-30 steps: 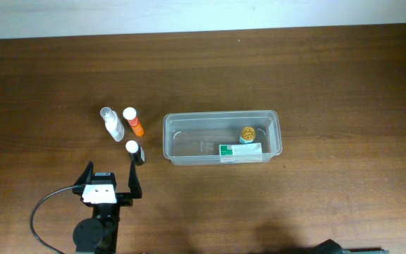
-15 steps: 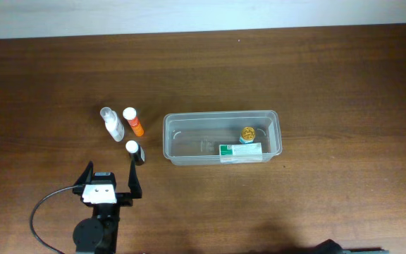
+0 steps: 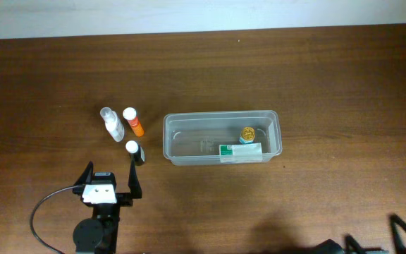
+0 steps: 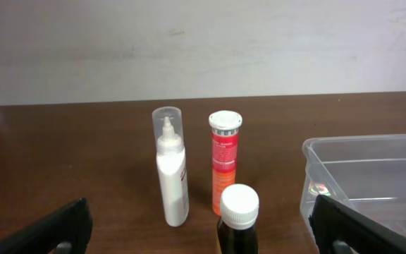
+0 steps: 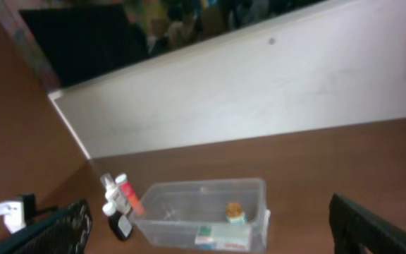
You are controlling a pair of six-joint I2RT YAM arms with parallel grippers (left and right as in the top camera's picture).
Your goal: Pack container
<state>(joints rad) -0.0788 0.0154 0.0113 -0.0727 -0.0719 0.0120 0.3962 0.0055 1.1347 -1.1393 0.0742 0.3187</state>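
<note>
- The container [image 3: 220,113] is set in the middle of the worktop [image 3: 330,77], with a jar [image 3: 248,132] and a box [image 3: 240,149] inside.
- The left tool [image 3: 111,169] and right tool [image 5: 208,215] are spread wide, nothing grasped.
- The dark bottle [image 3: 134,150], just before the left tool, should be straddled squarely and clenched below the cap.

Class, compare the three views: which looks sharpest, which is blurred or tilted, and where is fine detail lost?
Overhead: evenly lit and sharp, with the container clearly outlined. Left wrist: the spray bottle and orange tube are crisp at close range. Right wrist: the whole frame is soft and tilted, so fine detail is lost.
</note>
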